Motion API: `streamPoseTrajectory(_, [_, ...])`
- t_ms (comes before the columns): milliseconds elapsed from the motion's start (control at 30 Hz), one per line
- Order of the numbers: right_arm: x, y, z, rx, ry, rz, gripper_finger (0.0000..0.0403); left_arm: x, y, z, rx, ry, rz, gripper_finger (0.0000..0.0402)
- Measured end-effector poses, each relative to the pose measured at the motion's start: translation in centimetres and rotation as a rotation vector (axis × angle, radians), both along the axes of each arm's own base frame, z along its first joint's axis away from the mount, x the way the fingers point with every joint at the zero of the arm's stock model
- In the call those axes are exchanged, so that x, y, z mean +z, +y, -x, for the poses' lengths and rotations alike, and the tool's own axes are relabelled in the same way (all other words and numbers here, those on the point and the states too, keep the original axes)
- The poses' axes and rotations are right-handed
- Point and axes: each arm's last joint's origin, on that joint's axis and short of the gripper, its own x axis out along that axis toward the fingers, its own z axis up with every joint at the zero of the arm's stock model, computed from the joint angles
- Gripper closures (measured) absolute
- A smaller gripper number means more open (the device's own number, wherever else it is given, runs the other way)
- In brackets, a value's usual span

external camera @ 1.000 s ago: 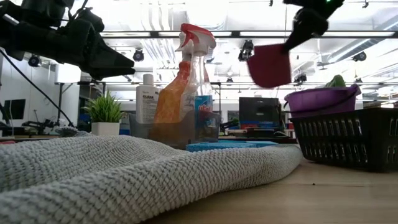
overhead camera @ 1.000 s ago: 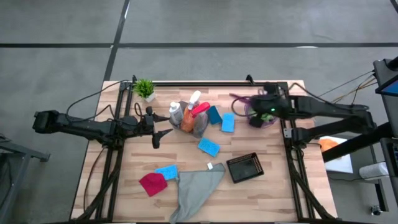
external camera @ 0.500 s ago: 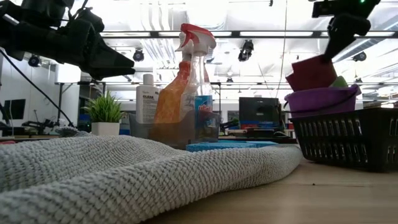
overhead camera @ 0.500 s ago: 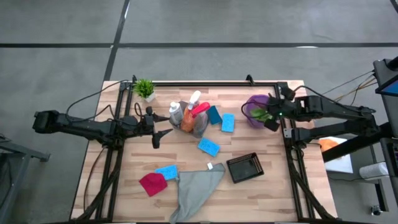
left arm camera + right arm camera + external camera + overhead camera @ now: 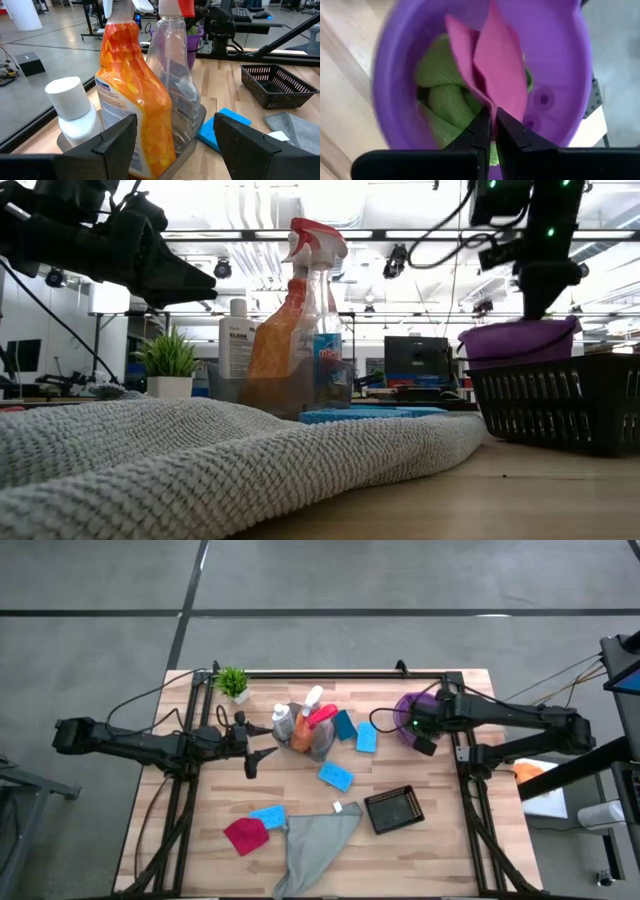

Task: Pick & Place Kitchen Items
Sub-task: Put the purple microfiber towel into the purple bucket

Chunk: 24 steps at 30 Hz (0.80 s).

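1. High view showed a wooden counter (image 5: 420, 840) from above. The right gripper (image 5: 412, 725) hung over a purple bowl (image 5: 404, 708) at the counter's right rear. The left gripper (image 5: 262, 755) waited just beside a cluster of bottles (image 5: 300, 725) near the middle. Blue sponges (image 5: 336, 776) lay scattered, a grey cloth (image 5: 315, 840) and a red cloth (image 5: 246, 835) lay at the front, and a black basket (image 5: 393, 809) sat to the right.

2. Low view, level with the counter, showed the right arm reaching down into the purple bowl (image 5: 518, 340), with the grey cloth (image 5: 200, 450) filling the foreground.

3. Left wrist view showed that arm's fingers (image 5: 117, 137) spread wide and holding nothing, facing an orange-and-white bottle (image 5: 132, 95) and a white bottle (image 5: 72, 112).

4. Right wrist view showed the right fingers (image 5: 481, 131) pinched shut on a magenta cloth (image 5: 495, 70), which hung inside the purple bowl (image 5: 560, 60) on top of a green cloth (image 5: 445, 100).

5. To do this step well, the fingers should likely part only once the cloth sits fully inside the rim, then lift straight up so no fold drags out.

6. Compared with a second earlier, the magenta cloth had gone from hanging in the air beside the bowl to resting inside it, and the right arm had dropped lower. The left arm had not moved.
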Motion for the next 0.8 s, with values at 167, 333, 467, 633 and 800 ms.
streamPoseTrajectory(167, [-0.6,-0.5,-0.3,-0.002,0.033,-0.018,0.0385,0.0,0.0,0.0,0.0,0.0,0.0,0.0138])
streamPoseTrajectory(333, [-0.4,-0.5,-0.5,-0.004,-0.013,-0.006,0.0385,0.0,0.0,0.0,0.0,0.003,0.0,0.0138])
streamPoseTrajectory(467, [0.3,-0.5,-0.3,-0.029,-0.065,0.017,0.0383,0.0,0.0,0.0,0.0,0.003,0.0,0.0138])
streamPoseTrajectory(633, [0.9,-0.6,0.2,-0.06,-0.1,0.039,0.0323,0.0,0.0,0.0,0.0,0.003,0.0,0.0138])
streamPoseTrajectory(800, [1.1,-0.6,0.4,-0.053,-0.105,0.053,0.021,0.0,0.0,0.0,0.0,0.004,0.0,0.0138])
